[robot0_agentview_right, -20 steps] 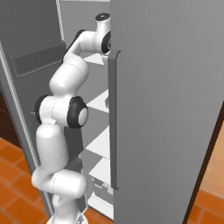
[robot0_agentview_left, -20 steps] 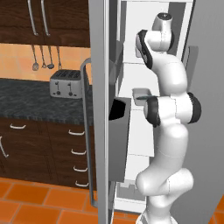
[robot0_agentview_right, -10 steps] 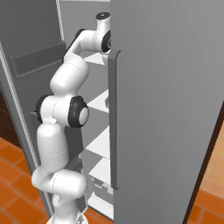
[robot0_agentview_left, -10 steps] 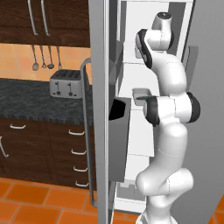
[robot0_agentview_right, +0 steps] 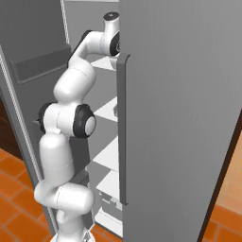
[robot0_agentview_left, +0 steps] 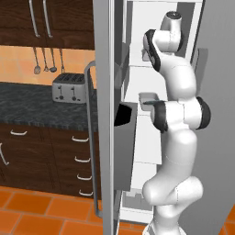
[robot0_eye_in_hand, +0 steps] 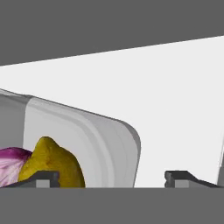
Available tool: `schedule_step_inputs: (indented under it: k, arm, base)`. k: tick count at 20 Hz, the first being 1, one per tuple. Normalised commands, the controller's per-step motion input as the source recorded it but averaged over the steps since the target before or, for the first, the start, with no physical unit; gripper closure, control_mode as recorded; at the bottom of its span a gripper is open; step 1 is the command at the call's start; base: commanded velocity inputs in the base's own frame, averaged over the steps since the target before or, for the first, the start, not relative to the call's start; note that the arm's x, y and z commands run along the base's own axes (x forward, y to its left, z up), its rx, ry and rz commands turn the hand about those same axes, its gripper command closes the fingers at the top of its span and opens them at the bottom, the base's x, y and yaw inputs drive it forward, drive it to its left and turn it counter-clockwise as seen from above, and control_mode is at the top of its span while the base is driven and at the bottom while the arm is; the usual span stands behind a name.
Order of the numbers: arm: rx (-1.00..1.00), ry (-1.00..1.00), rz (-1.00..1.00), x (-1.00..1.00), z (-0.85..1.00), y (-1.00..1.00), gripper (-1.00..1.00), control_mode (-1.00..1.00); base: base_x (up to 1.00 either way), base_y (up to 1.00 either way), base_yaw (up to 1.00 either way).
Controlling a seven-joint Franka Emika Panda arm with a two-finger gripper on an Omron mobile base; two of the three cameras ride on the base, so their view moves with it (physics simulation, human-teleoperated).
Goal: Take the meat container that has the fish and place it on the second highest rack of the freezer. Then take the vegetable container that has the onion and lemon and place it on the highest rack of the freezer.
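On the white rack point(robot0_eye_in_hand: 175, 109), the vegetable container point(robot0_eye_in_hand: 100, 140) sat with its rounded corner toward the rack's middle — the lemon point(robot0_eye_in_hand: 52, 162) and the onion point(robot0_eye_in_hand: 11, 164) lay touching inside it. Spread wide, the gripper point(robot0_eye_in_hand: 111, 177) gripped nothing — one fingertip point(robot0_eye_in_hand: 41, 178) before the lemon, the other over bare rack.

The white arm rose from its base in a tall S-shape, elbow bent outward, and reached high into the freezer point(robot0_agentview_left: 137, 69) near its top. The gripper point(robot0_eye_in_hand: 111, 178) pointed into the freezer, its dark fingertips point(robot0_eye_in_hand: 43, 177) spread wide apart, holding nothing.
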Motion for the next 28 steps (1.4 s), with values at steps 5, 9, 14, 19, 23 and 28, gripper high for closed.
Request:
schedule_step_inputs:
  k: [5,9,14,19,23,28]
  arm:
    - [0.01,-0.13,0.00,-0.41,0.07,-0.05,-1.00,-1.00]
    - [0.00,-0.06,0.00,-0.62,0.04,0.01,-1.00,-1.00]
    - [0.00,-0.01,-0.01,-0.67,0.05,0.01,-1.00,-1.00]
    - [0.00,0.00,0.00,-0.95,0.07,0.00,-1.00,-1.00]
    - [0.00,0.00,0.00,-1.00,0.02,0.00,-1.00,-1.00]
    - [0.00,0.00,0.00,-1.00,-0.19,-0.04,-1.00,-1.00]
  base:
    - [0.00,0.00,0.00]
    - [0.00,0.00,0.00]
    - [0.00,0.00,0.00]
    - [0.00,0.00,0.00]
    - [0.00,0.00,0.00]
    - [0.00,0.00,0.00]
